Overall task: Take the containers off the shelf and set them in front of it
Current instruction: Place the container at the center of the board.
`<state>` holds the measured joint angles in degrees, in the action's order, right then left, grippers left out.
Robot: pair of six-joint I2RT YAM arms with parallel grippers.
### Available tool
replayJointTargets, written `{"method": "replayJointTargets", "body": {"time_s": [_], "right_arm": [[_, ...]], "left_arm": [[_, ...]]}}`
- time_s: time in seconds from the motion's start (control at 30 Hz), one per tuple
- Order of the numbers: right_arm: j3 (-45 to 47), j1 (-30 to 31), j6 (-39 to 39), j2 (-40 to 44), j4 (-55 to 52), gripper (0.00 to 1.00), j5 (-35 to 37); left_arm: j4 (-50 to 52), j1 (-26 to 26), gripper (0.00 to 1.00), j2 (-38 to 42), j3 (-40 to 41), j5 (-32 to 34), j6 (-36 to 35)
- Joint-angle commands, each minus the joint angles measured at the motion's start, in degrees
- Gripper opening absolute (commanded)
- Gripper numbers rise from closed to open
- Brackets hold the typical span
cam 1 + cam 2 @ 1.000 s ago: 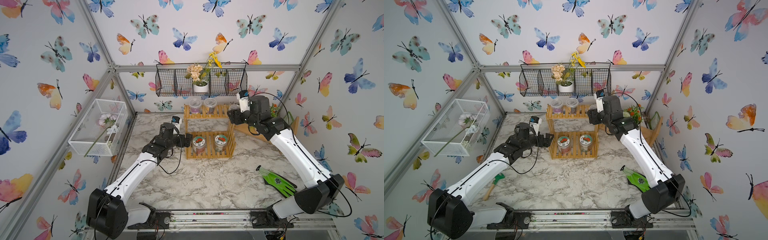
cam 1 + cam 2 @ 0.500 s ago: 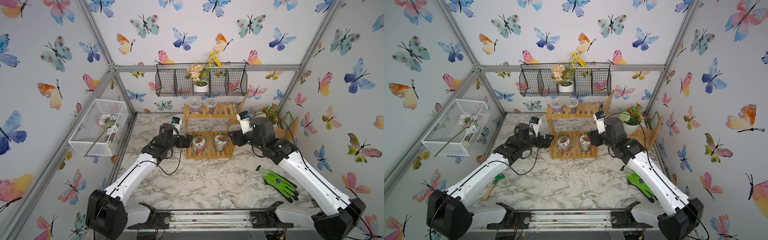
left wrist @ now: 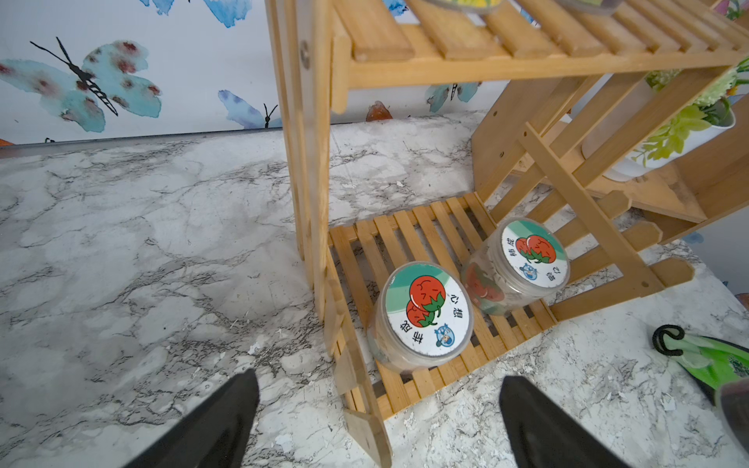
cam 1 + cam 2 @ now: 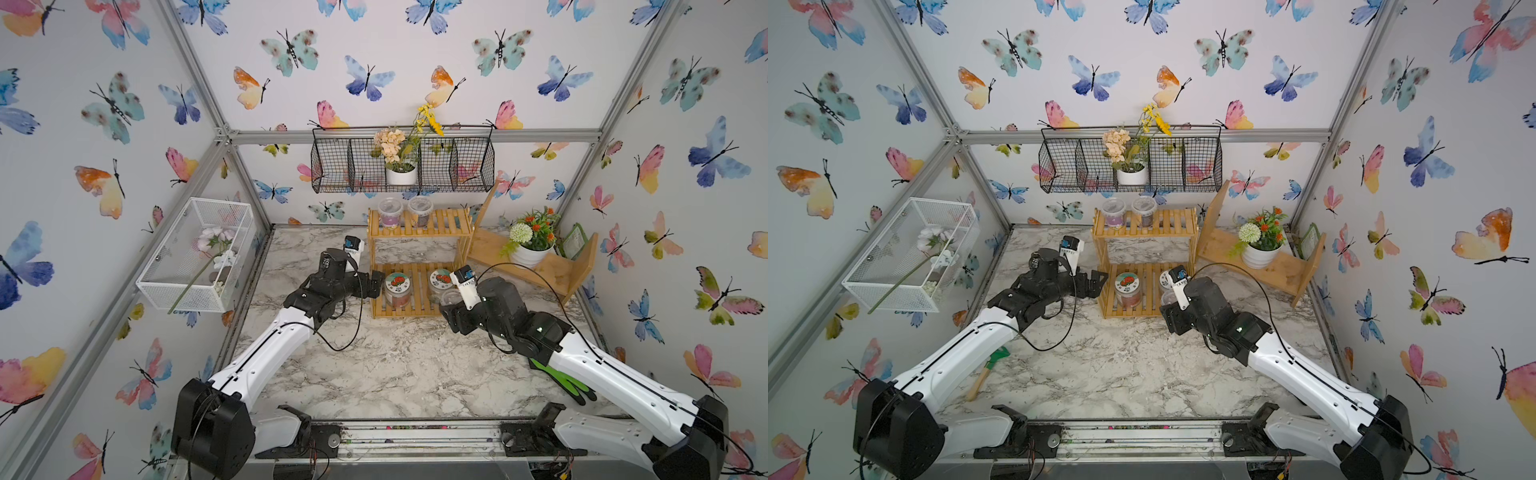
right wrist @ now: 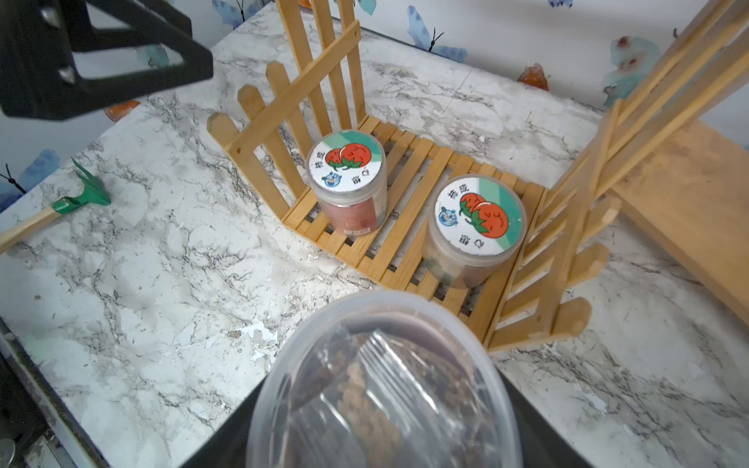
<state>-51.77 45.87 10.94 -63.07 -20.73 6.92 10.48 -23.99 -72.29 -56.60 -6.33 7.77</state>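
- The worktop (image 4: 374,374) is a marbled surface that carries all free-standing items.
- The shelf (image 4: 451,222), a two-tier rack of light wooden slats, stands upright near the middle of the worktop's rear edge.
- The purple-filled cup (image 4: 390,210) and the dark-filled cup (image 4: 420,209) stand side by side on the upper tier, on its left half, with lids on.
- The left jar (image 4: 397,289) and the right jar (image 4: 440,279) stand upright and apart on the lower tier, with their tomato-picture lids facing up.
- The third cup (image 5: 377,385) is off the shelf, just in front of the shelf's front right corner and near the right jar. Its base is clear of the worktop.
- The right gripper (image 4: 451,306) has its jaws partly closed on the third cup. In the right wrist view the cup's lid hides most of the fingers.
- The left gripper (image 3: 379,383) has its jaws spread wide and holds nothing. It sits beside the shelf's left side above lower-tier height, pointing toward the left jar. The front end of that side frame appears between its two fingers (image 3: 227,421).
- The plank shelf (image 4: 557,270) with its white flower pot (image 4: 530,257) stands toward the rear right corner.
- The green glove (image 4: 569,380) lies near the right edge.
- The small rake (image 4: 986,370) lies near the left edge.
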Motion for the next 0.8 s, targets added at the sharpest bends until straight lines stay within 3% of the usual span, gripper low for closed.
{"method": "replayJointTargets", "body": {"time_s": [0.0, 0.23, 0.77], "right_arm": [[3.41, 1.56, 2.55, 1.28, 5.78, 0.6, 4.7], [12.44, 2.78, 4.95, -0.02, 15.55, 0.6, 6.3], [21.52, 3.53, 8.71, -6.03, 27.53, 0.61, 10.69]], "left_arm": [[-0.98, 0.26, 0.99, 1.29, 0.6, -1.14, -0.82], [-1.34, 0.26, 0.99, 1.54, 1.1, -1.34, -1.09], [-1.26, 0.24, 0.99, 2.51, 2.08, -2.09, -1.7]]}}
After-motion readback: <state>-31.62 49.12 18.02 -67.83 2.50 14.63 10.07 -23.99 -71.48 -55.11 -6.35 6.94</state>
